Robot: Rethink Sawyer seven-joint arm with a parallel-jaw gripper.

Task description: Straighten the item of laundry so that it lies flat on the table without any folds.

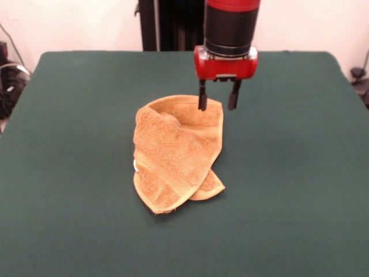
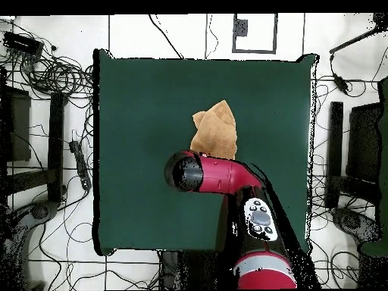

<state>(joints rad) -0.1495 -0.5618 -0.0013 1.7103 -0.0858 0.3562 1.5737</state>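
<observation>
The orange-tan towel (image 1: 176, 153) lies crumpled and folded over itself near the middle of the dark green table (image 1: 69, 144). A bit of its white tag shows at its left edge. My gripper (image 1: 218, 101) hangs from the red wrist just above the towel's far right corner, fingers open and empty. One fingertip is in front of the towel's far edge, the other over bare table. In the overhead view the towel (image 2: 214, 129) lies at the table's (image 2: 136, 114) centre and the arm's head hides the gripper and the towel's near edge.
Cables and equipment (image 2: 45, 76) lie on the floor around the table. The arm's pedestal (image 1: 167, 23) stands at the far side.
</observation>
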